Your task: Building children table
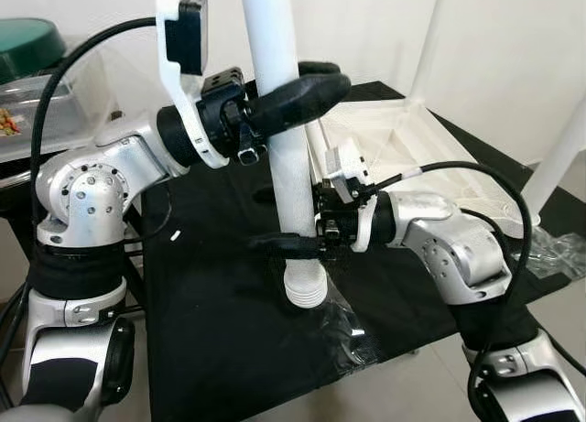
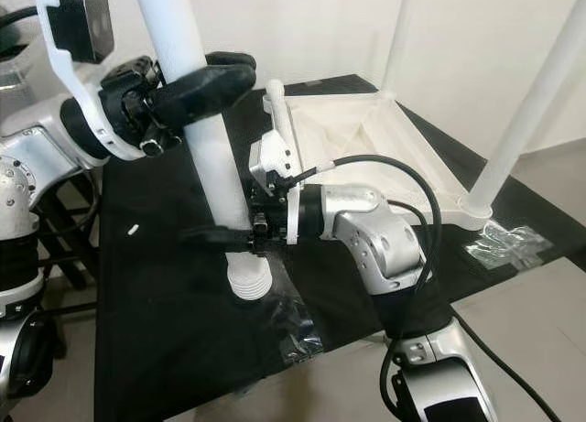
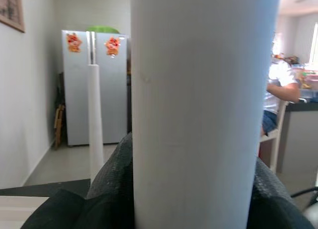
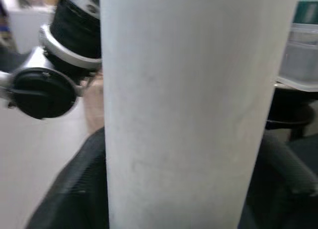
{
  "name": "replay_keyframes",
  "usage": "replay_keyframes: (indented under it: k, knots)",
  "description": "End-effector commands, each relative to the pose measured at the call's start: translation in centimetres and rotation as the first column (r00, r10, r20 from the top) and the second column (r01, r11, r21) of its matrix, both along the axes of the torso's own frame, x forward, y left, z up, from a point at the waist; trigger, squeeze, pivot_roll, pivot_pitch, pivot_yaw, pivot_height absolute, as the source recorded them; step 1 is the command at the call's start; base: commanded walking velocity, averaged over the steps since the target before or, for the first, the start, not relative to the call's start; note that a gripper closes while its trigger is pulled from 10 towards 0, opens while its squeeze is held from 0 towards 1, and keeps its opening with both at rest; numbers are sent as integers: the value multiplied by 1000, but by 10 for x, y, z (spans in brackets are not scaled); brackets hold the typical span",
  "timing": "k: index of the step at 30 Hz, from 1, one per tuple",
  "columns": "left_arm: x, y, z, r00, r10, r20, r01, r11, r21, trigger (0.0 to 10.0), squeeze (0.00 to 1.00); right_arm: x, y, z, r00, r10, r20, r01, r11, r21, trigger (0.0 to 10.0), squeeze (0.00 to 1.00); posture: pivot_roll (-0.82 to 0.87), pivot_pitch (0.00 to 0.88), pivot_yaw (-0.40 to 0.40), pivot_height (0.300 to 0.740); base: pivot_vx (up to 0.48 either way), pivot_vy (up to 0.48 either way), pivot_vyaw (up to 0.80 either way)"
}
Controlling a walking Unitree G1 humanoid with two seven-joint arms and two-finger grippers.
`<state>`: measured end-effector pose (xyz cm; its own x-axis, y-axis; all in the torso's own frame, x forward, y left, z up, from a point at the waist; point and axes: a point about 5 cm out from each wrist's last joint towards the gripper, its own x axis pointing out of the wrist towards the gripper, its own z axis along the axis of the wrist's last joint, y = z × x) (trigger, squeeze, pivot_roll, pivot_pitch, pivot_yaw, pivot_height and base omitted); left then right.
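A white table leg (image 1: 291,166) is held upright above the black table (image 1: 211,294), its ribbed threaded end (image 1: 305,292) at the bottom. My left gripper (image 1: 307,88) is shut on the leg high up; its black fingers wrap round it. My right gripper (image 1: 284,243) is shut on the same leg low down, just above the thread. Close up, the white leg (image 3: 198,110) stands between black fingers (image 3: 117,189), and the leg (image 4: 189,114) again in the right wrist view. The white tabletop (image 2: 366,134) lies upside down at the back right with legs (image 2: 531,102) screwed in.
Clear plastic wrapping (image 1: 343,326) lies on the table below the leg's foot, and more wrapping (image 2: 508,243) near the right edge. A clear box (image 1: 37,111) stands at the far left. In the left wrist view a fridge (image 3: 94,85) and a seated person (image 3: 280,100) are far off.
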<state>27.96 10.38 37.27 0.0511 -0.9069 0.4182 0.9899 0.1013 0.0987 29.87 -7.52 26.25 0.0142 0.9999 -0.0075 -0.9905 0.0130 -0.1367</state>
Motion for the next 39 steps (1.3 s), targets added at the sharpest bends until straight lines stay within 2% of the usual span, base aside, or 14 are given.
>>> replay_keyframes:
  k: [1, 20, 21, 23, 24, 25, 27, 28, 32, 34, 36, 37, 38, 39]
  knots:
    - [-15, -18, 16, 984, -157, 83, 161, 986, -49, 0, 0, -14, 27, -6, 990, 135, -32, -135, 991, 3, 0, 0, -41, 37, 8, 740, 0, 0, 0]
    - [-13, -14, 15, 981, -179, 80, 183, 982, -45, 0, 0, -15, 23, -11, 986, 160, -53, -163, 985, -48, 0, 0, -47, 38, 15, 740, 0, 0, 0]
    - [-4, -3, 19, 995, -64, 75, 71, 993, -92, 10000, 1000, 3, 18, -6, 1000, -13, -19, 13, 1000, -17, 0, 0, -50, 54, 13, 740, 0, 0, 0]
    - [6, 19, 24, 993, 101, 57, -91, 983, -157, 10000, 1000, 28, 5, 4, 961, -277, 11, 276, 960, 52, 0, 0, -50, 62, 13, 740, 0, 0, 0]
    - [9, 28, 25, 986, 156, 49, -146, 975, -170, 10000, 1000, 36, -1, 7, 934, -356, 15, 353, 932, 81, 0, 0, -51, 67, 12, 740, 0, 0, 0]
    - [9, 28, 25, 986, 156, 49, -146, 975, -170, 10000, 1000, 36, -1, 7, 934, -356, 15, 353, 932, 81, 0, 0, -51, 67, 12, 740, 0, 0, 0]
    - [13, 47, 20, 971, 237, 25, -229, 958, -173, 10000, 1000, 42, -12, 14, 895, -445, 10, 440, 888, 133, 0, 0, -52, 80, 7, 740, 0, 0, 0]
    - [13, 47, 20, 971, 237, 25, -229, 958, -173, 10000, 1000, 42, -12, 14, 895, -445, 10, 440, 888, 133, 0, 0, -52, 80, 7, 740, 0, 0, 0]
    - [17, 70, 8, 937, 349, -17, -347, 924, -162, 10000, 1000, 46, -25, 20, 854, -520, 1, 513, 842, 169, 0, 0, -47, 100, 4, 740, 0, 0, 0]
    - [18, 81, 0, 912, 408, -44, -409, 898, -163, 10000, 1000, 49, -31, 25, 827, -562, -1, 552, 811, 193, 0, 0, -48, 113, 2, 740, 0, 0, 0]
    - [21, 91, -12, 871, 485, -82, -492, 857, -151, 10000, 1000, 55, -40, 30, 774, -633, 0, 617, 755, 221, 0, 0, -49, 129, -4, 740, 0, 0, 0]
    - [26, 96, -26, 818, 566, -106, -575, 812, -100, 10000, 1000, 57, -46, 35, 741, -671, -2, 650, 717, 252, 0, 0, -49, 153, -8, 740, 0, 0, 0]
    - [26, 96, -26, 818, 566, -106, -575, 812, -100, 10000, 1000, 57, -46, 35, 741, -671, -2, 650, 717, 252, 0, 0, -49, 153, -8, 740, 0, 0, 0]
    - [28, 99, -36, 777, 619, -115, -627, 776, -60, 10000, 1000, 59, -51, 39, 719, -695, -4, 670, 690, 274, 0, 0, -48, 159, -9, 740, 0, 0, 0]
